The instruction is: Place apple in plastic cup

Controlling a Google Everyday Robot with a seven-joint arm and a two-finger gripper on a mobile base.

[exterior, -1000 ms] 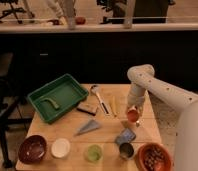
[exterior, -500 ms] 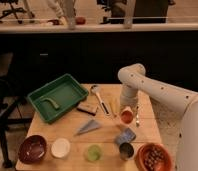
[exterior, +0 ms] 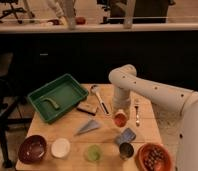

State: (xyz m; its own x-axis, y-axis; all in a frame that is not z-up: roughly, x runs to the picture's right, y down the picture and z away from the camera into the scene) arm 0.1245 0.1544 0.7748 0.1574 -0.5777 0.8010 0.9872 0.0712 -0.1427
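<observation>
Behind the pale wooden table (exterior: 142, 131) runs a long dark counter, with chair legs on the lit floor beyond it. My white arm (exterior: 152, 92) bends in from the right and points down over the right-middle of the table, where my gripper (exterior: 120, 113) is pressed together on the small round red-orange apple (exterior: 120, 120). The fruit looks smooth and glossy, with only its lower half showing under my fingers. It hangs between a metal spoon (exterior: 99, 96) on its left and a metal fork (exterior: 137, 111) on its right. The small translucent light-green plastic cup (exterior: 93, 153) stands upright near the front edge, left of the apple and well apart from it, its round rim facing up. A shiny metal cup (exterior: 125, 150) stands just right of it, and beyond that an orange bowl (exterior: 142, 159) of dark reddish pieces. Left of the plastic cup sit a white round bowl (exterior: 60, 147) and a dark red-brown bowl (exterior: 33, 148). A green rectangular tray (exterior: 67, 82) fills the far left corner.
</observation>
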